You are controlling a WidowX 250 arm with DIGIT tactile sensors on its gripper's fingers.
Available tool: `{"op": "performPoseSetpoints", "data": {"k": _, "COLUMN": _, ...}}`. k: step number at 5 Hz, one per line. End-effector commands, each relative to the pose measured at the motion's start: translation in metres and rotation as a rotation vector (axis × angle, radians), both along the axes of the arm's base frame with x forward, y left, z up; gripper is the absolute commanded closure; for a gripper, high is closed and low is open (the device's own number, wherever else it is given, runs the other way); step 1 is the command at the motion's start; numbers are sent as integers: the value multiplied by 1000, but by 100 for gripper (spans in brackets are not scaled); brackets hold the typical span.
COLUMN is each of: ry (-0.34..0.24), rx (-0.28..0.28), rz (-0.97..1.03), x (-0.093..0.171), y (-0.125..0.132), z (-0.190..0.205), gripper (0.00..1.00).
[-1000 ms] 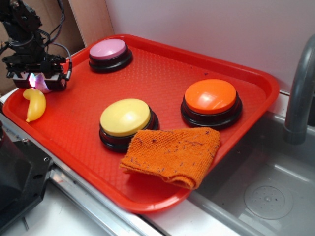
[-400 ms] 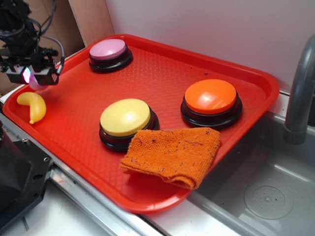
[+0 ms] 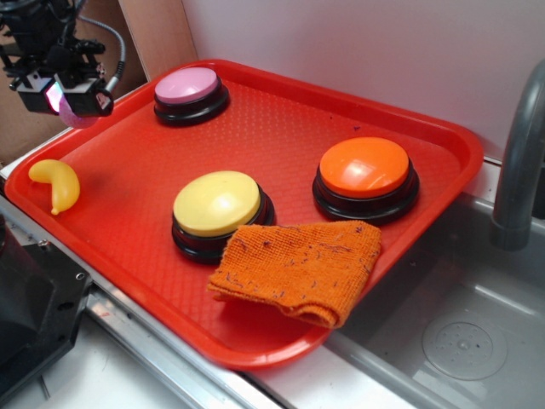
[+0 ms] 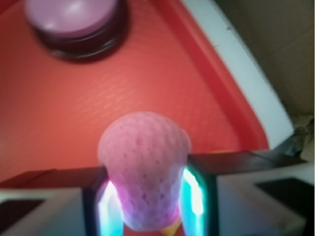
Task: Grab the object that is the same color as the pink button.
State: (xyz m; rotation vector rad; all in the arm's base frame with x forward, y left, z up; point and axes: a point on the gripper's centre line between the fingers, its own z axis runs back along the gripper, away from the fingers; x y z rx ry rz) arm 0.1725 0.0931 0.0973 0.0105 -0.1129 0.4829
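1. One claw [image 3: 72, 109] is in the exterior view, hanging above the far left corner of the red tray [image 3: 281, 128], clear of the surface. A patch of pink shows between its fingers: the pink ball [image 3: 78, 118], pinched and off the tray. The pink button [image 3: 189, 88] sits just to the right at the tray's back edge. The yellow banana toy [image 3: 56, 182] lies alone below the claw, and the yellow button [image 3: 218, 204], orange button [image 3: 366, 170] and orange cloth [image 3: 300, 266] lie well apart from it.

2. In the wrist view, the pink ball [image 4: 143, 167] is wedged between the two lit fingers [image 4: 194, 189], jaws narrow and pressing its sides. The tray floor lies beneath and the pink button [image 4: 74, 17] is ahead.

3. Judged from this, the grab looks done: the right colour is held and raised. At most, keeping the grip secure remains.
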Motion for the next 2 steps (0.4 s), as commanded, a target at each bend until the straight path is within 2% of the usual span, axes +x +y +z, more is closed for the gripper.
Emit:
{"op": "performPoseSetpoints", "data": {"k": 1, "ry": -49, "rx": -139, "rz": -184, "x": 5, "y": -50, "z": 50, "gripper": 100}}
{"op": "performPoseSetpoints", "data": {"k": 2, "ry": -30, "rx": -103, "rz": -240, "x": 13, "y": -69, "z": 54, "gripper": 100}}
